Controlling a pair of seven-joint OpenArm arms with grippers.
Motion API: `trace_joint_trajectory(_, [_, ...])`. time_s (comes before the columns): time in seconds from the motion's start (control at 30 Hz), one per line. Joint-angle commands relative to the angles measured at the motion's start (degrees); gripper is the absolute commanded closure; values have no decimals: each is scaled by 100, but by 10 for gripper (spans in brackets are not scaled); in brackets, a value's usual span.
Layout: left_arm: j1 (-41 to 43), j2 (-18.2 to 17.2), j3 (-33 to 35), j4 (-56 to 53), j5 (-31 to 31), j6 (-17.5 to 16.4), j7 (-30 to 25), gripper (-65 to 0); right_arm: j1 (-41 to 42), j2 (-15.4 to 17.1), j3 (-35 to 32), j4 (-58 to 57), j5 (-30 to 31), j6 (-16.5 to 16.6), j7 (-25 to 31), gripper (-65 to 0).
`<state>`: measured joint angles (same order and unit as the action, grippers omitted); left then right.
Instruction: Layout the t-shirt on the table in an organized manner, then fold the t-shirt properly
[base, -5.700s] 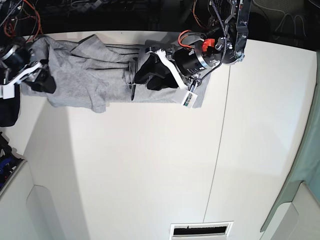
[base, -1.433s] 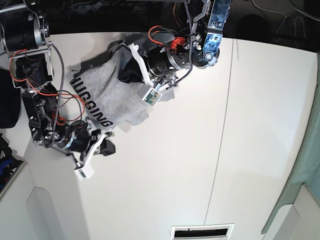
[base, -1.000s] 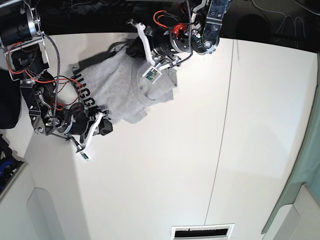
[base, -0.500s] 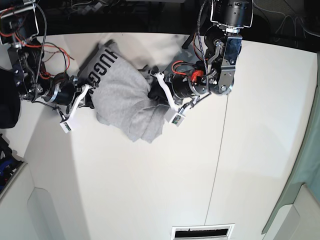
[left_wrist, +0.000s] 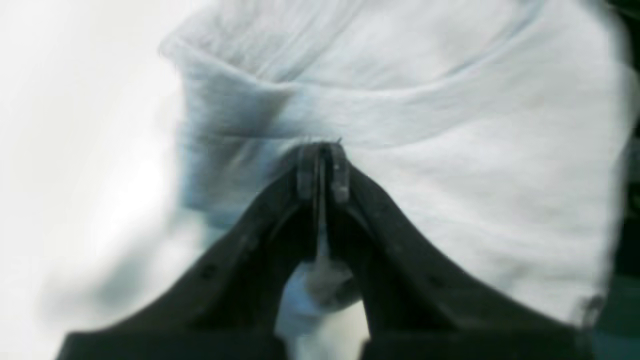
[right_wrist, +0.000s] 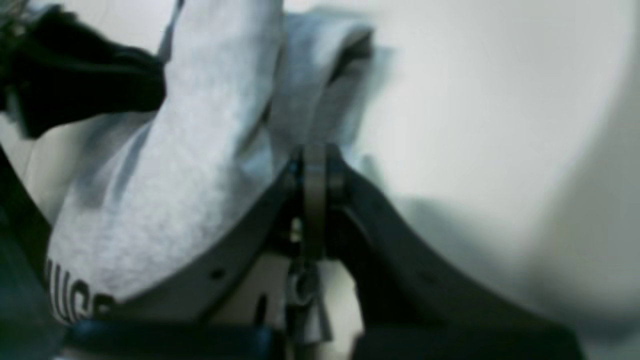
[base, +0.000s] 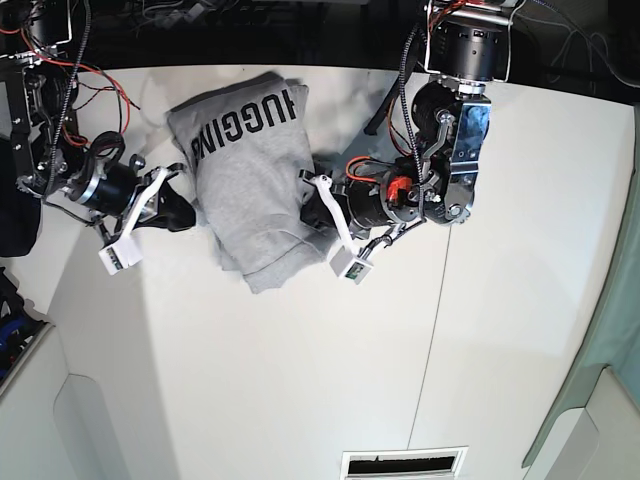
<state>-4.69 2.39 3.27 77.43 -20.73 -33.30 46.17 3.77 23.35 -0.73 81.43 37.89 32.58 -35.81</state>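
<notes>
The grey t-shirt hangs bunched between my two grippers over the white table, its black "HUGGING" lettering facing up at the far end. On the shirt's right side, my left gripper is shut on a fold. The left wrist view shows that gripper pinching a hem of the t-shirt. My right gripper is shut on the shirt's left edge. In the right wrist view that gripper clamps the t-shirt with part of the lettering low on the left.
A thin dark seam runs across the table right of the left arm. A dark cloth lies off the table's left edge. A white slotted vent sits at the near edge. Cables and arm bases crowd the far edge.
The shirt has swung round between the grippers, so the lettering now lies across the far end. My right gripper moved slightly nearer and rightward. The left gripper dropped a little nearer.
</notes>
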Motion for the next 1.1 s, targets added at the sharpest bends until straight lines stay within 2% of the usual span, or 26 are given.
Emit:
trace_joint_trajectory(0.0, [-7, 11, 4, 321, -208, -83, -92, -30, 208, 59, 127, 149, 247, 22, 146, 0])
trace_joint_trajectory(0.1, [308, 11, 4, 1051, -378, -83, -92, -30, 555, 11, 201, 155, 525, 26, 146, 0])
trace_joint_trajectory(0.27, [1064, 13, 4, 2015, -605, -98, -90, -30, 1014, -339, 35, 146, 481, 44, -72, 0])
trace_joint_trajectory(0.37, [1534, 17, 22, 2153, -1132, -670, -90, -30, 1106, -540, -411, 52, 133, 44, -42, 0])
trace_joint_trajectory(0.5, [1917, 17, 245, 2151, -1152, -670, -162, -30, 1095, -706, -1233, -376, -658, 44, 304, 0])
trace_joint_trajectory(0.67, [2020, 72, 385, 1659, -1071, -670, -555, -30, 1069, -708, -1818, -1493, -1259, 20, 1158, 0])
trace_joint_trajectory(0.87, [1956, 76, 385, 566, -428, -670, -1287, -30, 1069, -730, -1829, -2363, -1392, 17, 1523, 0])
trace_joint_trajectory(1.07, [1637, 76, 382, 492, -372, -670, -1093, -30, 1086, -732, -1696, -2114, -1244, 20, 1554, 0])
